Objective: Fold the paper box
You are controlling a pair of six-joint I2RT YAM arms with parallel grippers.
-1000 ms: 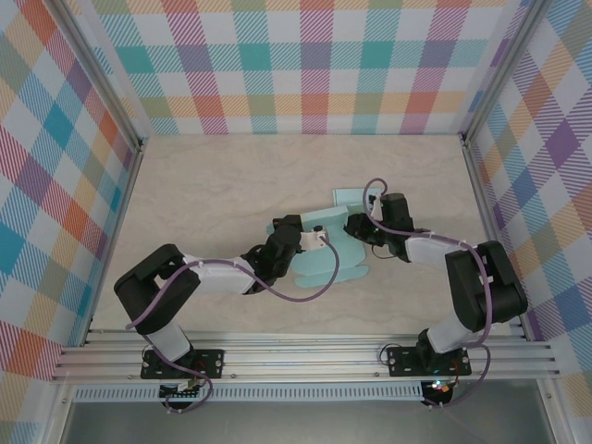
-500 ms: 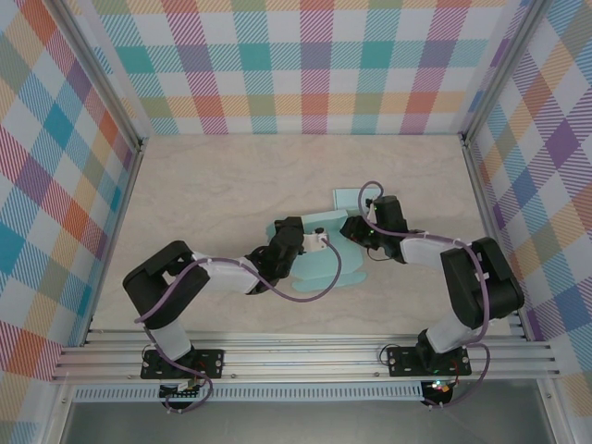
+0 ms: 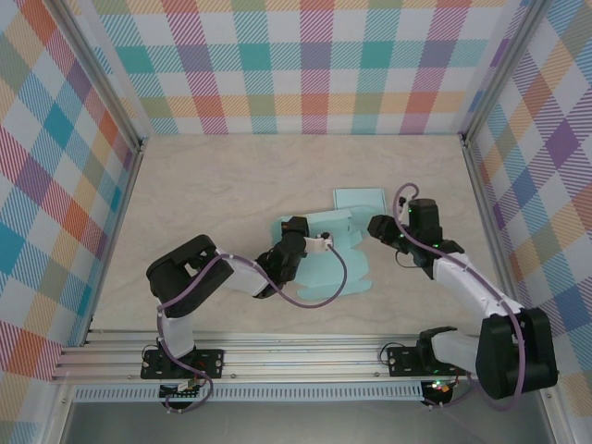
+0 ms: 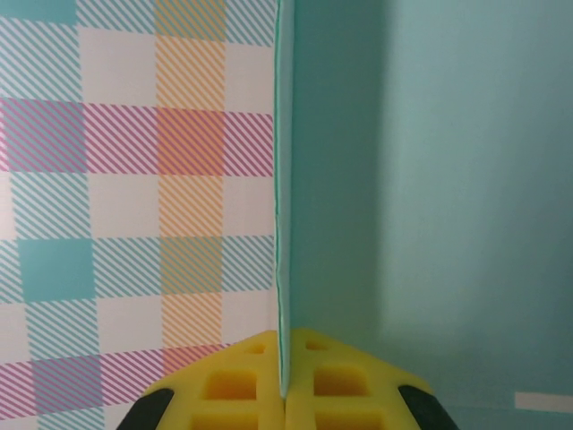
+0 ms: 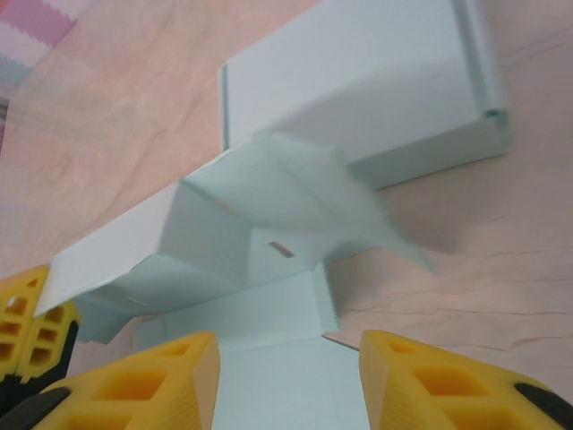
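The light teal paper box (image 3: 333,264) lies partly folded in the middle of the table, one panel raised near its left side. My left gripper (image 3: 296,242) is shut on that upright panel; in the left wrist view the panel's thin edge (image 4: 283,224) runs down between the yellow pads (image 4: 242,381), which press together on it. My right gripper (image 3: 377,228) hovers just off the box's right side, open, with nothing between its fingers (image 5: 157,381). The right wrist view looks across the box's flat sheet and raised folds (image 5: 260,224).
A separate, closed teal box lies behind the box being folded. Bare wooden table (image 3: 213,194) surrounds the box, with checked walls on three sides. The left gripper's yellow pads (image 5: 27,327) show at the left edge of the right wrist view.
My right gripper has drawn back to the right, away from the box, and its arm has swung outward. The left gripper keeps its hold on the panel, and its arm has shifted slightly right.
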